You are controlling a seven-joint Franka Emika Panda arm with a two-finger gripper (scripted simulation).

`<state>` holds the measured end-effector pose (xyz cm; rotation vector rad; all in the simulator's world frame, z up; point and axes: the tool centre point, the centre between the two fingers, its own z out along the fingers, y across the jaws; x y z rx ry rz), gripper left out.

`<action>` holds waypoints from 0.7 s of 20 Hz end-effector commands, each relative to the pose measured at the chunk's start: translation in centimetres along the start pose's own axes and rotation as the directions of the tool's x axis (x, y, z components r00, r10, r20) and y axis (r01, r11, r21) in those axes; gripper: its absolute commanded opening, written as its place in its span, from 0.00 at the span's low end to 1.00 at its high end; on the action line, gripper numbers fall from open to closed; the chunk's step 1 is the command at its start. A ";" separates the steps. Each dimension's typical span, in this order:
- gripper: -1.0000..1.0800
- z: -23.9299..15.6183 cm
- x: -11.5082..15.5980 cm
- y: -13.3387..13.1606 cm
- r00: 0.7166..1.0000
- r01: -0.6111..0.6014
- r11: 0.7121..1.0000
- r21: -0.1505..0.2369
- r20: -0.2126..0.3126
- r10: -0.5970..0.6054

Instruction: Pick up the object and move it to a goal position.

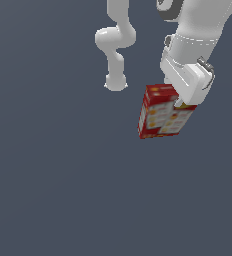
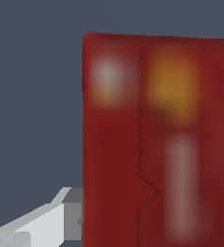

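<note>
The red box (image 1: 159, 112) sits upright and a little tilted, clamped at its upper right corner by the gripper (image 1: 179, 101); the wrist view shows one finger (image 2: 46, 224) against its side, over plain dark grey ground (image 1: 63, 190)

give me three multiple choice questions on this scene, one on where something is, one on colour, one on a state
1. Where is the box relative to the gripper?
A. at the gripper's fingers, just below the white hand
B. far off at the exterior view's left edge
C. on top of the arm's base

2. What is the box's main colour?
A. blue
B. red
C. green

3. How does the box sit?
A. lying flat
B. crushed flat
C. tilted, its top at the gripper

Answers:
1 A, the box's upper corner meets the gripper in the exterior view.
2 B, both views show red sides with white and yellow panels.
3 C, its edges lean off vertical in the exterior view.
</note>
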<state>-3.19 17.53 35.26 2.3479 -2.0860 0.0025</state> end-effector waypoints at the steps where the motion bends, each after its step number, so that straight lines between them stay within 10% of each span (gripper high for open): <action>1: 0.00 -2.2 -1.1 0.7 1.000 -0.001 1.000 0.000 0.000 0.001; 14: 0.00 -7.0 -3.7 1.9 1.000 0.000 1.000 0.000 0.001 0.000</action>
